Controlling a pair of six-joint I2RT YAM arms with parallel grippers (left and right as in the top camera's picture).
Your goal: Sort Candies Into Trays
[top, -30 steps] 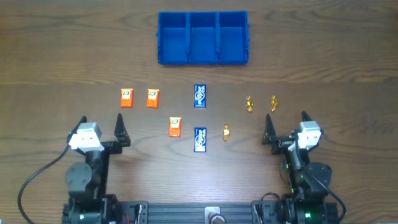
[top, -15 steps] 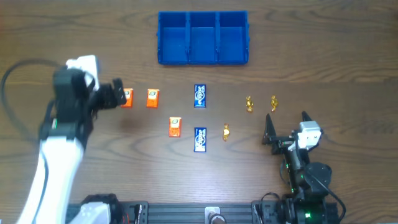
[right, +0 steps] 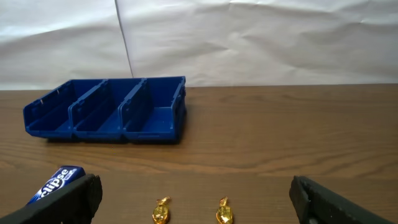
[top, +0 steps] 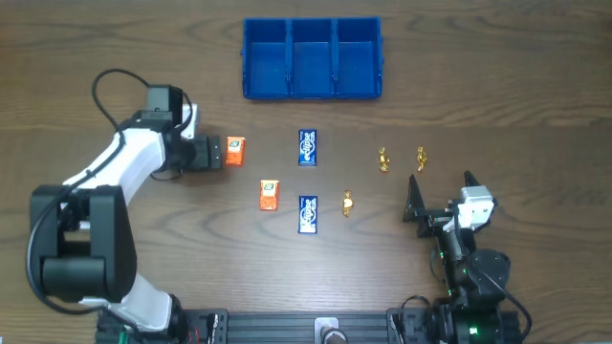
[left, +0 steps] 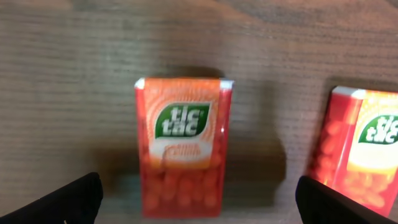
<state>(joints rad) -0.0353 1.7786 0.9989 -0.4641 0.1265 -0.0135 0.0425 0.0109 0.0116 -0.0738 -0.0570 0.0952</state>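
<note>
Now the left gripper (top: pixel 203 153) hangs over an orange candy box (left: pixel 181 146) on the table (top: pixel 535 96), its fingers (left: pixel 68 202) far apart, holding nothing. The right gripper (top: pixel 442 193) is spread wide and empty too.

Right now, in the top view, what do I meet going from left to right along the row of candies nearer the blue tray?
left tool → orange box → blue pack → gold candy → second gold candy
</note>
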